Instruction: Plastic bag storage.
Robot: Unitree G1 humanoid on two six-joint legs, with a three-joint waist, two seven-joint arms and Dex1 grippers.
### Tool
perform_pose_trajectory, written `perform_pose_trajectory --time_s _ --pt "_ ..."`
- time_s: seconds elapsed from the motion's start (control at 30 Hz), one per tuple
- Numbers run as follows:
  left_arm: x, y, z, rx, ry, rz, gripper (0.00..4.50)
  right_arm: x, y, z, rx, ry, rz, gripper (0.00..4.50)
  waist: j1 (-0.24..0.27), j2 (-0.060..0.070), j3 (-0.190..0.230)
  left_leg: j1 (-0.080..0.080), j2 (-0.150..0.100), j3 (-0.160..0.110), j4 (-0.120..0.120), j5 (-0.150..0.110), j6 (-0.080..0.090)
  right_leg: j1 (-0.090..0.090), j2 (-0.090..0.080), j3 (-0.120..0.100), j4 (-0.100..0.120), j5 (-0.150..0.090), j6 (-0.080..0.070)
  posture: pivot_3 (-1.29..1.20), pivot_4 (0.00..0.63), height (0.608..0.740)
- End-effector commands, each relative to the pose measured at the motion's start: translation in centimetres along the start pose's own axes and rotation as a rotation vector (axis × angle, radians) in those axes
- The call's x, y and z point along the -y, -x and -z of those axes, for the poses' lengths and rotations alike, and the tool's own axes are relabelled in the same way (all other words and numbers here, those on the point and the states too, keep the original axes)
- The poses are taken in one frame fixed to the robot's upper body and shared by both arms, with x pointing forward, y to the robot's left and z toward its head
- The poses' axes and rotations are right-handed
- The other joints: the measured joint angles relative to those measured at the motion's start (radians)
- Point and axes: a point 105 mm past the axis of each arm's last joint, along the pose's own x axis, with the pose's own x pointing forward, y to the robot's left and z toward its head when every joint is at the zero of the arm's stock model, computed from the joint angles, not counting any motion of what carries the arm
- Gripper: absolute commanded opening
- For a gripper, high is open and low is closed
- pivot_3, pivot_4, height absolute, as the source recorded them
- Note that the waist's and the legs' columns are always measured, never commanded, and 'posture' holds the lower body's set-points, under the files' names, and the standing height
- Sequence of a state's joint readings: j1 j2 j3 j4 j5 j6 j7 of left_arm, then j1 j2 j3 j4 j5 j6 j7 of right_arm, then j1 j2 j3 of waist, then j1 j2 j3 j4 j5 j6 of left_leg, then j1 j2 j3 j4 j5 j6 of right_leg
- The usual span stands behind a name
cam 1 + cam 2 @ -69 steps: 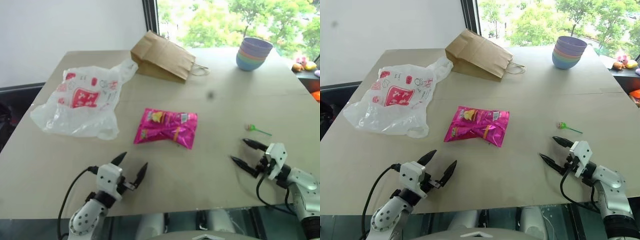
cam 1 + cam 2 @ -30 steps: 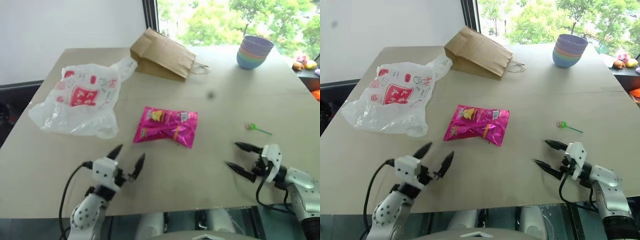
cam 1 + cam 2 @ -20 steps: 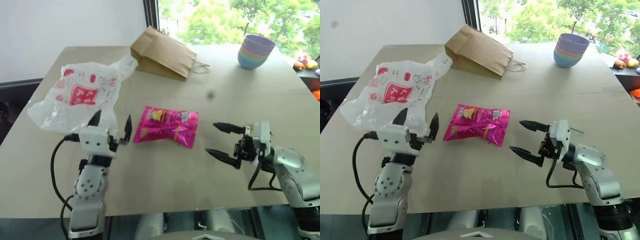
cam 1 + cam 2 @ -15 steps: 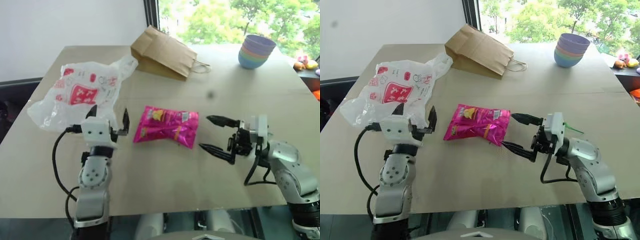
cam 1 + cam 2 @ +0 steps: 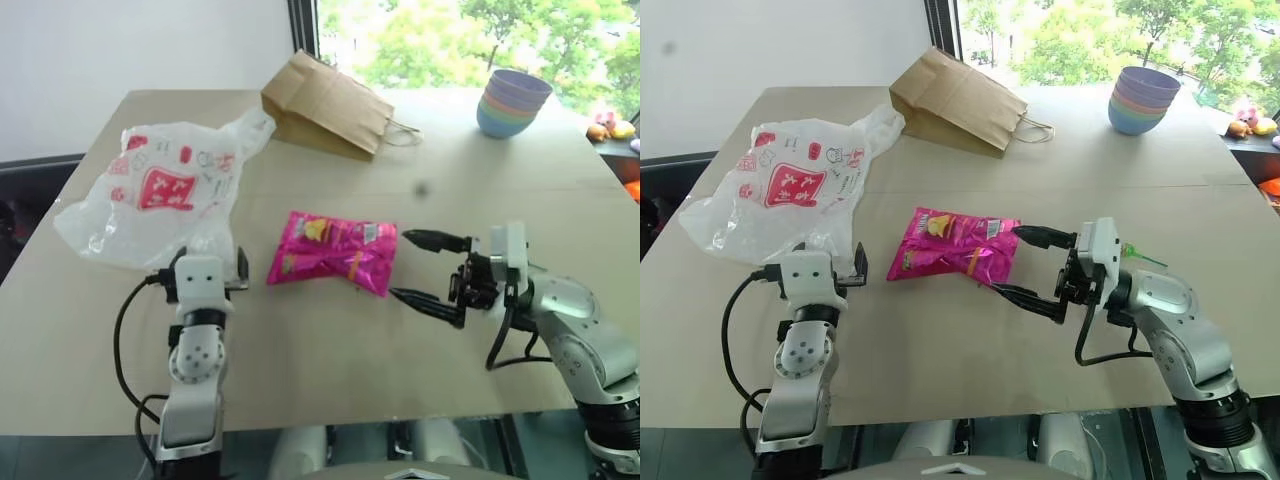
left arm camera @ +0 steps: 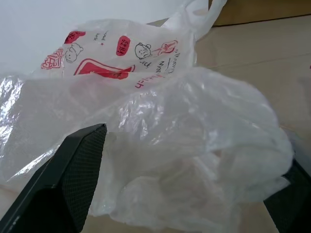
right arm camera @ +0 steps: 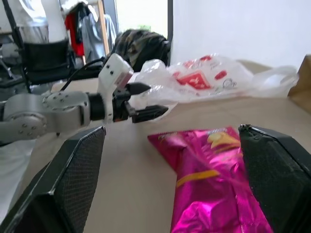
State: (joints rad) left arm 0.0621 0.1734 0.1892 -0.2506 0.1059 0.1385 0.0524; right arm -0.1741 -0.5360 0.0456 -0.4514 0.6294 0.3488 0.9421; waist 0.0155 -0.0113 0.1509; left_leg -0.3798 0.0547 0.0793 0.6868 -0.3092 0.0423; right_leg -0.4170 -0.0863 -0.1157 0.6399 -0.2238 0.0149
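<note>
- The plastic bag (image 5: 160,200) lies crumpled at about ten o'clock on the tabletop (image 5: 330,340), almost touching the brown paper bag (image 5: 325,108).
- The left hand (image 5: 825,268) is spread open around the bag's near edge.
- The right hand (image 5: 1032,268) is open wide beside the pink packet (image 5: 955,248).
- The bag looks feather-light, limp and slippery; I judge a pinch on a bunched fold at its near edge would hold best.
</note>
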Motion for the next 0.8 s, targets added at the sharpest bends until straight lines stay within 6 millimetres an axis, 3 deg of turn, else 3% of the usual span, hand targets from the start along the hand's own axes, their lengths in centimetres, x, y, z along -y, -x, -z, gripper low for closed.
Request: perform_pose_trajectory --time_s 0.03,0.1,0.2,0.27,0.37,0.47,0.63,0.8 --pt "-0.5 -0.5 -0.3 0.038 0.001 -0.025 4.5 -0.7 -0.6 -1.1 0.004 0.035 -0.037 4.43 0.0 0.0 0.0 0.0 0.0 0.0 0.0 0.0 0.0 0.0 0.0 0.0 0.0 0.0 0.0 0.0 0.15 0.74" --pt "-0.5 -0.6 -0.4 0.046 0.012 -0.03 4.5 -0.7 -0.7 -1.1 0.0 0.04 -0.038 4.43 -0.001 0.0 0.0 0.0 0.0 0.0 0.0 0.0 0.0 0.0 0.0 0.0 0.0 0.0 0.0 0.0 0.15 0.74" --pt "-0.8 -0.7 -0.5 0.061 0.026 -0.048 3.77 -0.7 -0.9 -1.5 0.007 0.039 -0.039 4.5 -0.001 0.0 0.0 0.0 0.0 0.0 0.0 0.0 0.0 0.0 0.0 0.0 0.0 0.0 0.0 0.0 0.15 0.74" --pt "-1.3 -0.6 -0.4 0.063 0.034 -0.069 2.89 -0.8 -1.0 -1.7 0.016 0.042 -0.043 4.5 -0.001 0.0 0.0 0.0 0.0 0.0 0.0 0.0 0.0 0.0 0.0 0.0 0.0 0.0 0.0 0.0 0.15 0.74" --pt "-1.8 -0.6 -0.5 0.075 0.04 -0.092 1.21 -0.8 -1.1 -1.8 0.019 0.044 -0.045 4.5 -0.001 0.0 0.0 0.0 0.0 0.0 0.0 0.0 0.0 0.0 0.0 0.0 0.0 0.0 0.0 0.0 0.15 0.74" --pt "-2.0 -0.5 -0.9 0.098 0.045 -0.098 0.04 -0.6 -1.3 -1.9 0.023 0.041 -0.039 4.5 -0.001 0.0 0.0 0.0 0.0 0.0 0.0 0.0 0.0 0.0 0.0 0.0 0.0 0.0 0.0 0.0 0.15 0.74" --pt "-2.4 -0.1 -2.6 0.197 0.106 -0.1 0.04 1.4 -1.5 -1.1 -0.007 0.008 0.051 4.5 -0.002 0.0 0.0 0.0 0.0 0.0 0.0 0.0 0.0 0.0 0.0 0.0 0.001 0.0 0.0 0.0 0.15 0.74" --pt "0.1 1.8 -5.9 0.338 0.32 0.158 0.04 7.0 -1.8 0.4 -0.128 -0.147 0.249 4.5 -0.004 0.0 0.001 0.0 0.0 0.001 0.002 0.0 0.0 0.0 -0.001 0.0 0.002 0.0 0.0 0.0 0.15 0.74"
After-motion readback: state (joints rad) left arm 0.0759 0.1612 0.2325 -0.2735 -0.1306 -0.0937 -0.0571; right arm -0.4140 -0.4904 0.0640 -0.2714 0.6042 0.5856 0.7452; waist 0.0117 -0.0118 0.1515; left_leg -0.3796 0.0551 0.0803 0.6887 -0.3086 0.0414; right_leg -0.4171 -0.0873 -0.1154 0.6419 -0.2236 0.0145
